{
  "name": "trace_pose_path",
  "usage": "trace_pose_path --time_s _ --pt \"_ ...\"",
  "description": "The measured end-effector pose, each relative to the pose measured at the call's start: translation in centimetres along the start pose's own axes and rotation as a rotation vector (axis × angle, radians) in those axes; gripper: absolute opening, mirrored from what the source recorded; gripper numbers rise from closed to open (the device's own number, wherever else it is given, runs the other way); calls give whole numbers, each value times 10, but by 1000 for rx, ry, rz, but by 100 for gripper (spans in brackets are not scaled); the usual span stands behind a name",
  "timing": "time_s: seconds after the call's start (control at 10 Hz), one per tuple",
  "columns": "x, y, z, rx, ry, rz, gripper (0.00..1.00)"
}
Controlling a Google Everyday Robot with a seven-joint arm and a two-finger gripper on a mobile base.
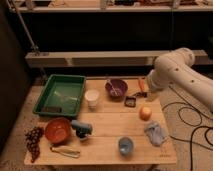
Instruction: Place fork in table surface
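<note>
The fork [113, 86] is a slim pale utensil leaning inside the purple bowl [119, 91] at the back middle of the table surface [107, 120], a tabletop of light wooden planks. My white arm reaches in from the right. Its gripper [149, 91] hangs at the table's back right edge, right of the bowl and just beside the orange-handled tool [141, 85]. The gripper is apart from the fork.
A green tray [42, 102] stands back left, with a white cup [92, 98] beside it. A small dark object [130, 101], an orange [145, 113], a cloth [156, 133], a blue cup [125, 145], a red bowl [57, 130], a teal object [81, 128], grapes [33, 141] and metal tongs [65, 151] lie around.
</note>
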Motion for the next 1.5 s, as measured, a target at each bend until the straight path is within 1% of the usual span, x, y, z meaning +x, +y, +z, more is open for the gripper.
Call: trace_pose_path --time_s 0.1,0.2,0.3,0.4,0.5,0.6,0.7,0.9,1.0,1.1,1.2,1.3,1.4,1.5 --pt "-33 -41 3 51 -65 0 65" --pt "-48 -67 4 87 -119 40 65" --pt "-55 -83 6 108 -164 88 65" --pt "-62 -108 9 129 -235 172 65" --pt "-69 -126 12 139 -284 225 65" --pt "-72 -136 15 145 -314 259 65" --pt "-72 -140 15 148 -324 273 65" --pt "-72 -141 15 149 -325 274 65" --pt "-71 -140 16 146 -320 274 65" --pt "-72 -140 21 141 -306 273 65" --pt "-77 -138 31 131 -303 275 65" --pt "-80 -134 44 127 -312 279 65" --pt "-84 -127 60 131 -332 283 65" --pt "-87 -120 73 144 -377 301 65"
